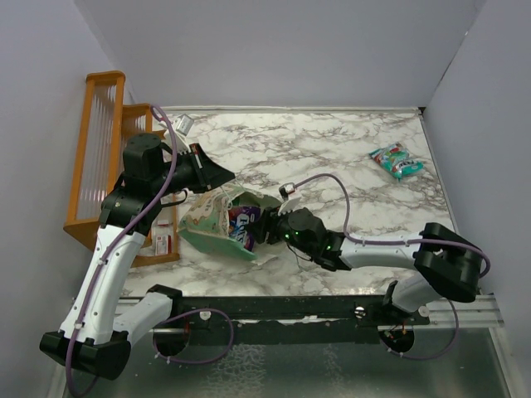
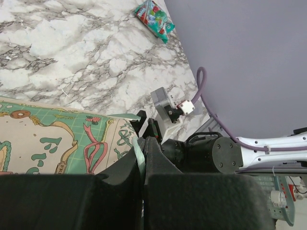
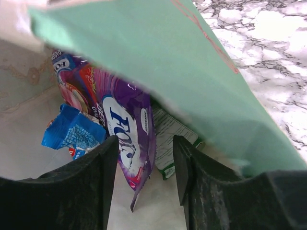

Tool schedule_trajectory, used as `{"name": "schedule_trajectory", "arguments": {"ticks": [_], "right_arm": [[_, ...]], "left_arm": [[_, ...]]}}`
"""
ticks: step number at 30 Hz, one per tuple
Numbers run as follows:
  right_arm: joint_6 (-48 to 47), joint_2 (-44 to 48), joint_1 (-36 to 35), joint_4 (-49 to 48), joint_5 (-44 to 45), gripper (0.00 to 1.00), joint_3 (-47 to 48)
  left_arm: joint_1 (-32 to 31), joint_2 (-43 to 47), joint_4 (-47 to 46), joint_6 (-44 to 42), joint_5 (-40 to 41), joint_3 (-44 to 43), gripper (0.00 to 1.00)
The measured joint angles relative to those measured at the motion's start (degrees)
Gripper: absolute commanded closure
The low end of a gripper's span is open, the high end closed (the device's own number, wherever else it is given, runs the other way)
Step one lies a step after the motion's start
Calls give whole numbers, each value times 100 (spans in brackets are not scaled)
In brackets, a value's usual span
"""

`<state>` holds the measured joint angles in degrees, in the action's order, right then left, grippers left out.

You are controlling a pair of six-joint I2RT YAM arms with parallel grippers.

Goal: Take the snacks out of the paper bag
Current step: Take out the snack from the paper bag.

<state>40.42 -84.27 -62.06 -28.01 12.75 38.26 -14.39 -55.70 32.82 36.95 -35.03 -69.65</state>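
The mint-green paper bag (image 1: 217,222) lies on its side with its mouth toward the right. My left gripper (image 1: 222,176) is shut on the bag's upper edge (image 2: 139,152) and holds it up; the cream printed panel (image 2: 53,143) is beside it. My right gripper (image 1: 267,225) reaches into the mouth. In the right wrist view it (image 3: 143,143) stands open, with a purple snack packet (image 3: 125,136) hanging between the fingers. A blue packet (image 3: 72,130) lies to the left and a green-and-white one (image 3: 169,136) behind. One teal snack (image 1: 397,160) lies on the marble at the far right.
An orange wooden rack (image 1: 98,157) stands along the left wall. A small red-and-white box (image 1: 164,242) lies beside it. Grey walls close the table in on three sides.
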Motion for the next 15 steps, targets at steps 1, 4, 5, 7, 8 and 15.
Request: {"name": "schedule_trajectory", "arguments": {"ticks": [1,4,5,7,8,15], "right_arm": [[7,-52,-33,-52,24,52,2],[9,-236,-103,-153,70,57,33],[15,-310,-129,-179,96,62,57],[35,-393,-151,-232,136,71,90],[42,-409,-160,-260,146,76,90],[-72,-334,-212,-380,138,99,98]], "left_arm": [[0,2,-2,0,0,0,100],[0,15,-2,2,0,0,100],[0,24,-2,2,0,0,100],[0,44,-4,4,0,0,100],[0,55,-4,9,0,0,100],[0,136,-4,20,2,0,100]]}}
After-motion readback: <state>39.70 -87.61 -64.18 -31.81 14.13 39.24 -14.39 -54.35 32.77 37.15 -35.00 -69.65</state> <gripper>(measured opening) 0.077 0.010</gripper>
